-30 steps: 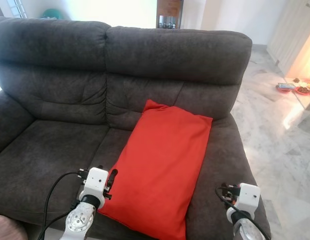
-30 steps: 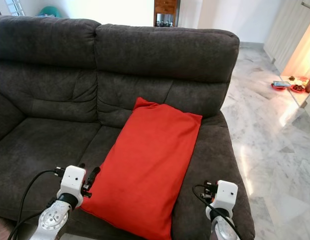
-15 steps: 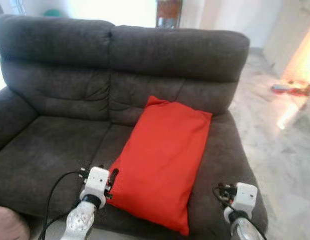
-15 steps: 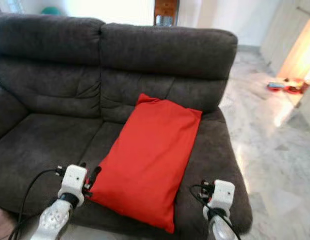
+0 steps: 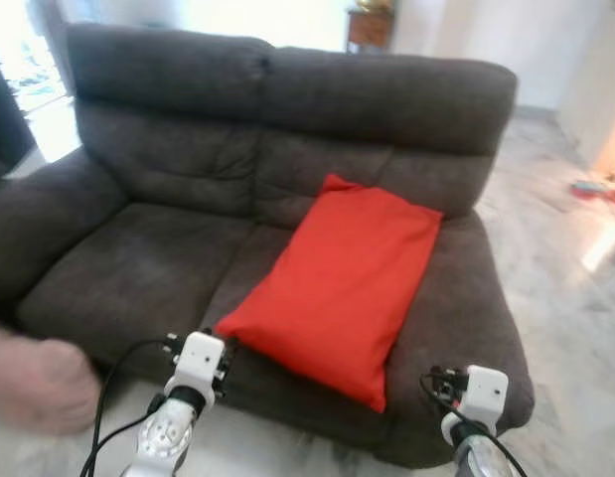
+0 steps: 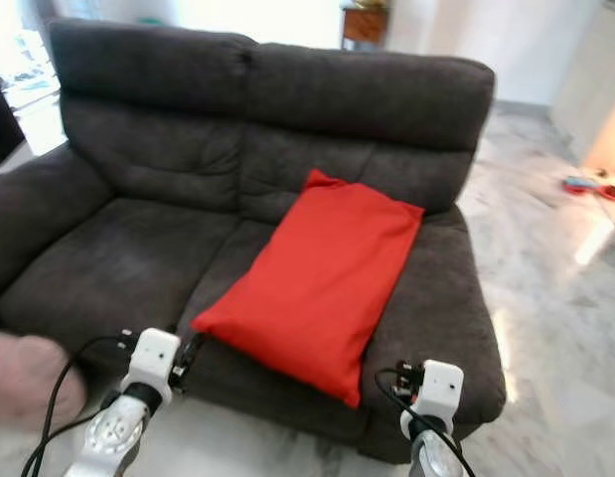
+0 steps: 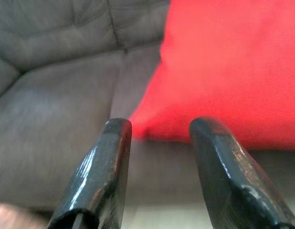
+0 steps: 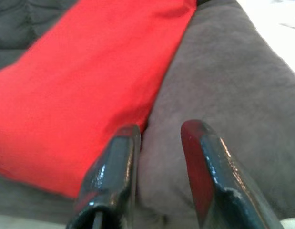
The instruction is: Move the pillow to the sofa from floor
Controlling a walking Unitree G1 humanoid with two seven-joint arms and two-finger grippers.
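The red pillow (image 5: 342,283) lies flat on the right seat of the dark grey sofa (image 5: 128,263), its top edge leaning against the backrest. My left gripper (image 7: 157,126) is open and empty, held low in front of the sofa near the pillow's lower left corner without touching it. My right gripper (image 8: 159,131) is also open and empty, hovering before the seat edge beside the pillow's lower right corner. Both wrists (image 5: 200,358) (image 5: 478,390) sit at the bottom of the head view.
Pale marble floor (image 5: 575,298) spreads to the right of the sofa, with small red items (image 5: 597,189) far right. A wooden cabinet (image 5: 372,25) stands behind the backrest. A blurred pinkish shape (image 5: 39,383) is at the lower left.
The camera has pulled back and swung left, so the sofa's front edge, left armrest and floor now show. The pillow stays on the seat. Both grippers remain open, now farther from it.
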